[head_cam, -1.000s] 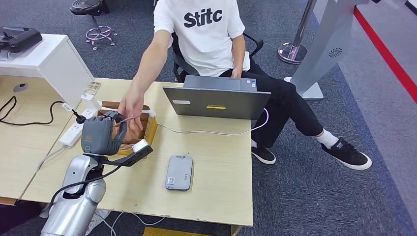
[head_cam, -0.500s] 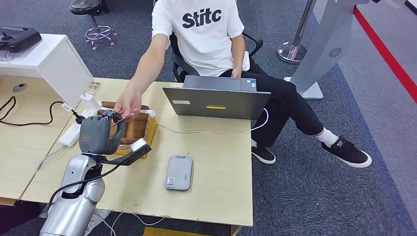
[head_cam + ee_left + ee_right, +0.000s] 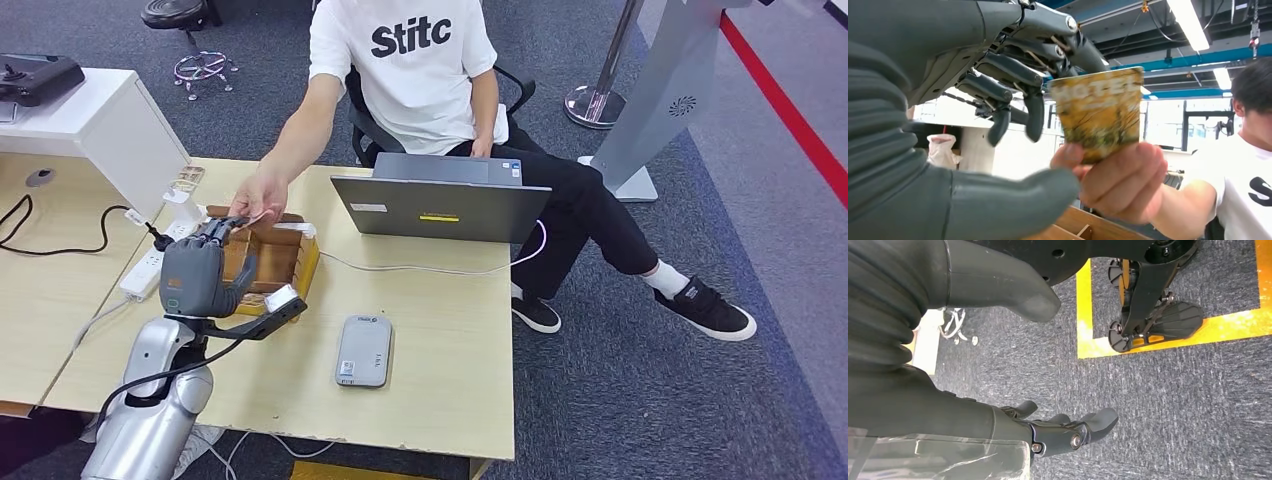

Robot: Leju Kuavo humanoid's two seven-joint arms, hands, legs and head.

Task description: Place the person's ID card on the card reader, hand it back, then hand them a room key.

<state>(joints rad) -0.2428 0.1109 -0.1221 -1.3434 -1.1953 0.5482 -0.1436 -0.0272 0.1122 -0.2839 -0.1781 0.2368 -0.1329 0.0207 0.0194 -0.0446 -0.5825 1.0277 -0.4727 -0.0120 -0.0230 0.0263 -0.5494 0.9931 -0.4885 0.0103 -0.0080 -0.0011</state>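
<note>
The room key, a yellow card printed HOTEL (image 3: 1100, 112), is pinched from below in the person's hand (image 3: 1118, 180). My left hand (image 3: 197, 275) is raised over the wooden tray (image 3: 290, 262), its fingers (image 3: 1013, 87) spread and its thumb (image 3: 1013, 197) apart from them, holding nothing. The person's hand (image 3: 255, 203) sits just beyond my fingertips, with the card's edge (image 3: 259, 217) showing under it. The grey card reader (image 3: 364, 350) lies flat on the desk to the right of my arm. My right hand (image 3: 1058, 432) hangs over the carpet, empty, with its fingers loosely extended.
An open laptop (image 3: 440, 208) stands at the desk's far edge in front of the seated person. Left of the tray are a white power strip (image 3: 150, 265) with a black cable and a white box (image 3: 100, 130). A white cable (image 3: 420, 268) crosses the desk.
The person's hand has stayed close to my left hand and the tray, taking the card. My fingers have opened out and my hand has risen slightly.
</note>
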